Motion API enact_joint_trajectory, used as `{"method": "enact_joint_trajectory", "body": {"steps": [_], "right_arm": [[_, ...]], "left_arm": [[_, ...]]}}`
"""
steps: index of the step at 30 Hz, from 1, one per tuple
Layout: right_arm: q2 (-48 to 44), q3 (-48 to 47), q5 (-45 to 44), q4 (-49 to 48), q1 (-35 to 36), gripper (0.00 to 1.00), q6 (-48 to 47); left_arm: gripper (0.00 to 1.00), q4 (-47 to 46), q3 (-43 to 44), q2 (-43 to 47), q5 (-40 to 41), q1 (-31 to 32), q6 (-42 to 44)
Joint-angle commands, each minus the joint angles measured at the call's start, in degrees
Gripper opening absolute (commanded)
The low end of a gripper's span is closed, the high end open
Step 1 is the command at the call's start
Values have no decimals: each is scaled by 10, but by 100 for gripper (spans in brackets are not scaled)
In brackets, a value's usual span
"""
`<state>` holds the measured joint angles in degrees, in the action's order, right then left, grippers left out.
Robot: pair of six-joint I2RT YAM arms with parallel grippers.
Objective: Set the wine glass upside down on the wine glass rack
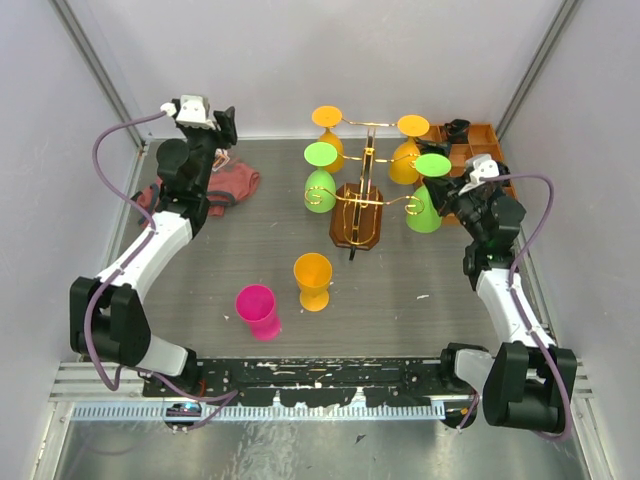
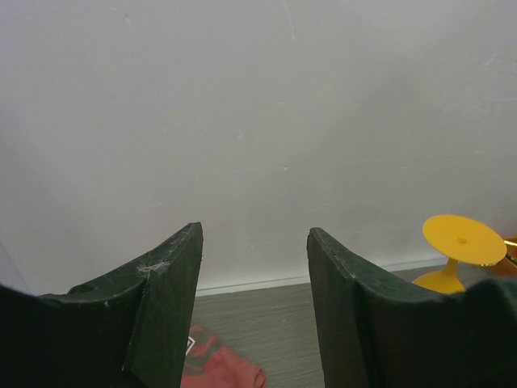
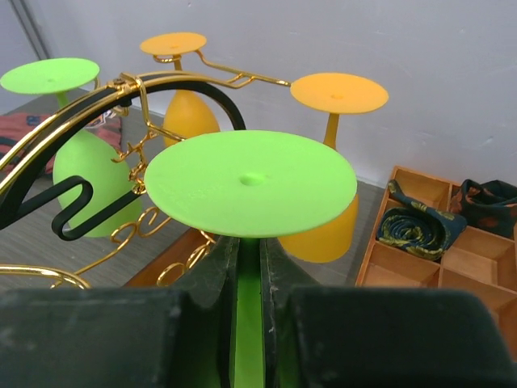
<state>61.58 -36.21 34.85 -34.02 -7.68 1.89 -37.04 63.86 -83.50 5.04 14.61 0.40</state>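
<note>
Beside the wine glass rack (image 1: 357,228), the right gripper (image 3: 249,271) pinches the inverted green wine glass (image 3: 250,182) by its stem. The left gripper (image 2: 254,271) gapes, empty.

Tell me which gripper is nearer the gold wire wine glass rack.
Right. The right gripper is beside the rack, clamping the stem of an inverted green wine glass. The left gripper is open, far left, near a red cloth.

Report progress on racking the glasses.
Done: three plastic glasses hang inverted on the gold wire rack. In hand: the right pincer is shut on the stem of a green plastic glass. Remaining: an upright orange plastic glass and a pink plastic glass stand unracked; left pincer open, empty.
</note>
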Motion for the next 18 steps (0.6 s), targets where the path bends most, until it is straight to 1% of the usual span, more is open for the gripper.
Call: {"method": "enact_joint_trajectory", "body": {"steps": [1,7,12,18], "right_arm": [[11,-4,34,-37,-2,1,-6],[26,-8,40,-48,0,1,-7],[43,-26,44,-28,11,1,-26],[58,-29,36,-49,21,1,-24]], "left_arm": [[60,-25,28,2,0,-4,17],[61,-20,32,8,2,-3,36],[60,-18,29,14,-1,-2,38],[59,-16,21,20,0,-3,39]]}}
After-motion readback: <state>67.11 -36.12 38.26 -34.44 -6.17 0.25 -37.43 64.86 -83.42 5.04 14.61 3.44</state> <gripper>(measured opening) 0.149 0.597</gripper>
